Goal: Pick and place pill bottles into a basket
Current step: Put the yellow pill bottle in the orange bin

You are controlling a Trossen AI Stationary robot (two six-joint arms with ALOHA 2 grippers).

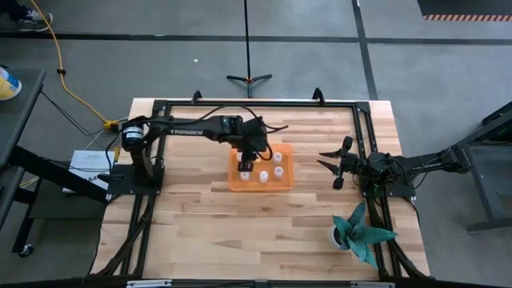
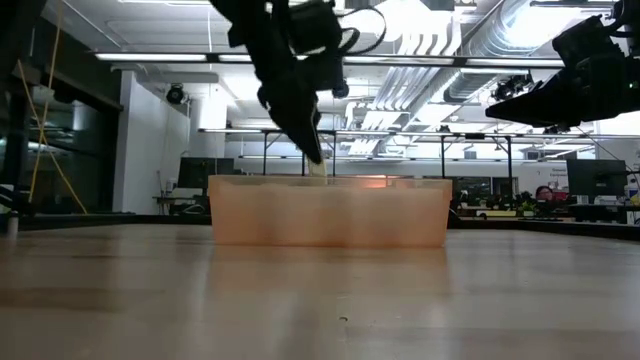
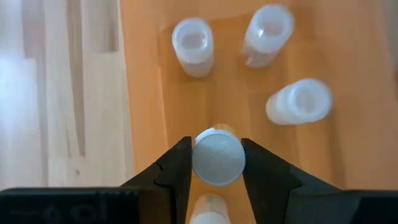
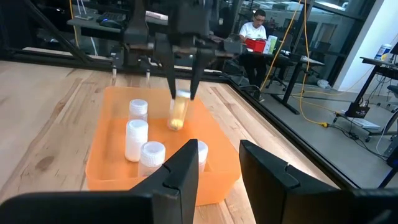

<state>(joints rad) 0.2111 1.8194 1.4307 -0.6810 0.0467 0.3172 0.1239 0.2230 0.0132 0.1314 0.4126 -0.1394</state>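
Reaching in from the left side of the desk (image 1: 264,232), my left gripper (image 3: 217,163) sits over the basket (image 1: 284,182), at its left end. Its fingers (image 3: 175,168) are clamped on a pill bottle (image 3: 217,157): through the left wrist camera I see the round pale cap squeezed squarely between the two dark tips, one on each flank. From the right wrist camera the held bottle hangs tilted below those tips, inside the basket's walls, its lower end low over the orange floor; I cannot tell whether it touches. In the low view it is just at the basket's rim line.

In the basket, four other bottles (image 3: 193,45) stand upright on its floor, well apart from one another and clear of the held one.

Right of the basket and well apart from it, my right gripper (image 1: 334,166) waits above the desk near the right frame rail, its fingers spread apart with nothing between them. A teal leafy object (image 1: 364,234) lies nearer the desk's front edge than that gripper.
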